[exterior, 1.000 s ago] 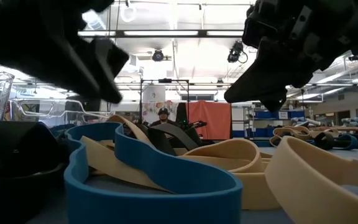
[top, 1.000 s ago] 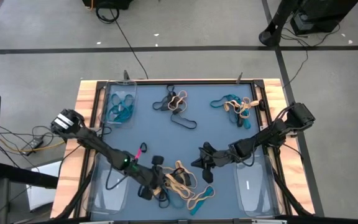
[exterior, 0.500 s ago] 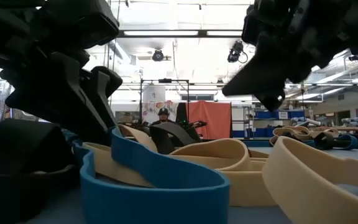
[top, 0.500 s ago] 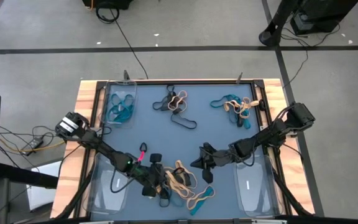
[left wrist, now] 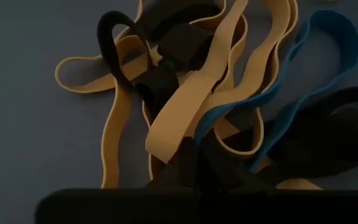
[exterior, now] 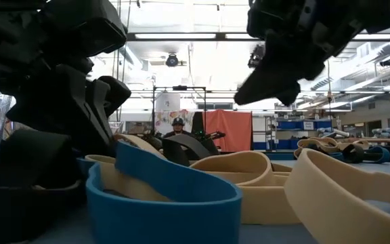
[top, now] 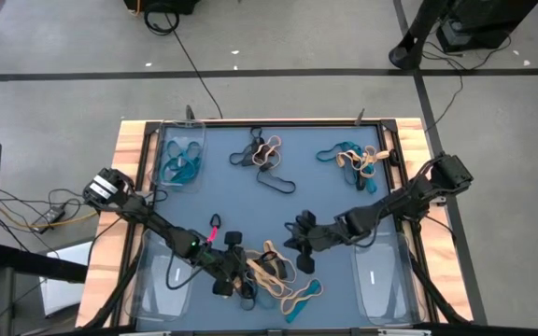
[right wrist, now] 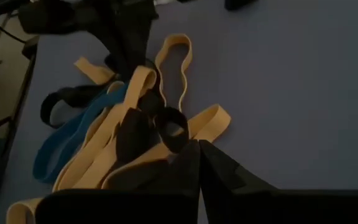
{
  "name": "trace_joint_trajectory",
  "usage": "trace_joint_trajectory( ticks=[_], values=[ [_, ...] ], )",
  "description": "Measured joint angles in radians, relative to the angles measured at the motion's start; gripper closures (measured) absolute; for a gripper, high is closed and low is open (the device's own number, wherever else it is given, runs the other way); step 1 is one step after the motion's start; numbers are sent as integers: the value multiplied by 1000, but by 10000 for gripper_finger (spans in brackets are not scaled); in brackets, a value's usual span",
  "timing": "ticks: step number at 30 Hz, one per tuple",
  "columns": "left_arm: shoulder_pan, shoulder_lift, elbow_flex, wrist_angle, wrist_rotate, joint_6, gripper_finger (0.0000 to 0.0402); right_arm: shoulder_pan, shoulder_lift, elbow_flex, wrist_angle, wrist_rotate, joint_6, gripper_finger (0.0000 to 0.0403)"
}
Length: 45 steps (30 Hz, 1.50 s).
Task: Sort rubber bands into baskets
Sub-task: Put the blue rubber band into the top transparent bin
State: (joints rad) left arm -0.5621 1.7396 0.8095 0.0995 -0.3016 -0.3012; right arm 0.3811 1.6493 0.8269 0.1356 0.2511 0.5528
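Currently catalogued: left gripper (top: 227,277), low at the near edge of the table in the tangled pile of rubber bands (top: 274,271), fingers closed. What it holds is uncertain; its wrist view shows a tan band (left wrist: 185,99) running down to the fingertips, with black and blue loops crossing just beside it.

Handling note: lift slowly and straight, so one loop slides free of the tangle rather than dragging its neighbours, then check the colour before choosing a tray (top: 164,280).

Right gripper (top: 300,231): closed, apparently empty, hovering above the far side of the same pile.

Other bands: two clusters further back; blue ones in the far-left tray (top: 183,129).
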Motion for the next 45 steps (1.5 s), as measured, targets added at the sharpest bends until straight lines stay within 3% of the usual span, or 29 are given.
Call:
trace_joint_trajectory(
  ticks=[9, 16, 24, 33, 45],
  values=[
    [0, -148, -1, -16, 35, -23, 386, 36, 0, -12, 8, 45, 31, 387],
    [35, -315, -1, -210, 32, -33, 385, 49, 0, -12, 9, 44, 32, 386],
    [138, -539, -1, -516, -233, -103, 384, 50, 0, -12, 13, 44, 31, 389],
    [289, -745, 0, -690, -416, -141, 383, 51, 0, -12, 11, 44, 31, 388],
    [540, -829, 0, -936, -506, -241, 383, 103, 1, -12, 1, 72, 74, 384]
  ],
)
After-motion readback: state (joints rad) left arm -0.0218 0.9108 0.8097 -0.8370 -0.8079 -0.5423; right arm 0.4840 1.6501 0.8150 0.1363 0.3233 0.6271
